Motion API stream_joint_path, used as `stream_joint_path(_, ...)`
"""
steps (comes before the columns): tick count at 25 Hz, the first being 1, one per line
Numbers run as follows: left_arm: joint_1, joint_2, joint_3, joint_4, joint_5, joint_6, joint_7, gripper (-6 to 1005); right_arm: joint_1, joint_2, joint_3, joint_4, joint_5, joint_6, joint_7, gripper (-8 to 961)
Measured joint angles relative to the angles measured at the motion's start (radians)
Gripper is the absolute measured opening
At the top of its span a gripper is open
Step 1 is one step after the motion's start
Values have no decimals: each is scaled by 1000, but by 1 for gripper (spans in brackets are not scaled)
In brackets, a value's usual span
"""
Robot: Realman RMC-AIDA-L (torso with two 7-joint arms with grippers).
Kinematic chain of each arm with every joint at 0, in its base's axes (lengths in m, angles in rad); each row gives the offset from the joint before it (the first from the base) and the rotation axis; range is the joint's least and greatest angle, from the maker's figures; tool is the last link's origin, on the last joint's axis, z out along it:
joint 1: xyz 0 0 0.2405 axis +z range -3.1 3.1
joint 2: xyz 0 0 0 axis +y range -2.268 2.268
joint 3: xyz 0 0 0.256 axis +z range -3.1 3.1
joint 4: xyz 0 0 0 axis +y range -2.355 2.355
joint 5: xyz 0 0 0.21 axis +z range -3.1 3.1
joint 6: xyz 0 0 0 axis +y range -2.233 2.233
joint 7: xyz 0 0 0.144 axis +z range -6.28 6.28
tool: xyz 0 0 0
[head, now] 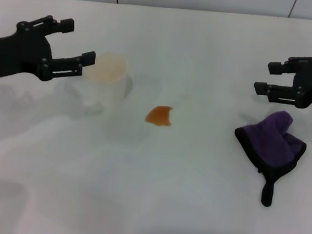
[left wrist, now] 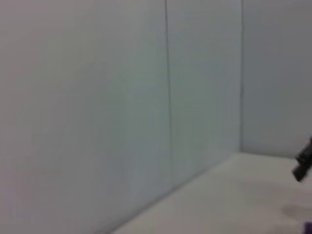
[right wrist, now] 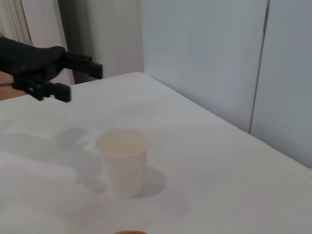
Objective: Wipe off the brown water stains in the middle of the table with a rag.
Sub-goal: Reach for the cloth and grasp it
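Note:
A small orange-brown patch, the brown water stains [head: 160, 116], lies in the middle of the white table [head: 181, 202]. To its right sits the dark purple rag [head: 272, 140], bunched up, with a black loop tab trailing toward the front. My right gripper [head: 263, 77] hovers open just behind and above the rag, not touching it. At the far left my left gripper [head: 80, 44] hangs open in the air beside a cup; the right wrist view shows the left gripper [right wrist: 84, 80] too. A sliver of the stain [right wrist: 129, 232] shows there.
A white translucent cup [head: 108, 78] stands left of the stain, close to the left gripper's fingertips; the cup [right wrist: 122, 161] also appears in the right wrist view. A grey panelled wall [left wrist: 122, 97] runs along the table's far edge.

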Motion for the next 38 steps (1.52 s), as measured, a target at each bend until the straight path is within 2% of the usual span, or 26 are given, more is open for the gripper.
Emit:
stream_joint_path(7, -90, 3, 1, -175, 140, 142, -137, 874, -1, 0, 1, 9, 1, 21, 0, 559)
stream_joint_path(14, -170, 4, 2, -265, 319, 195, -232, 874, 9, -1, 3, 45, 1, 44, 0, 560)
stream_joint_path(38, -167, 9, 3, -227, 388, 251, -220, 874, 0, -6, -4, 80, -11, 21, 31, 560)
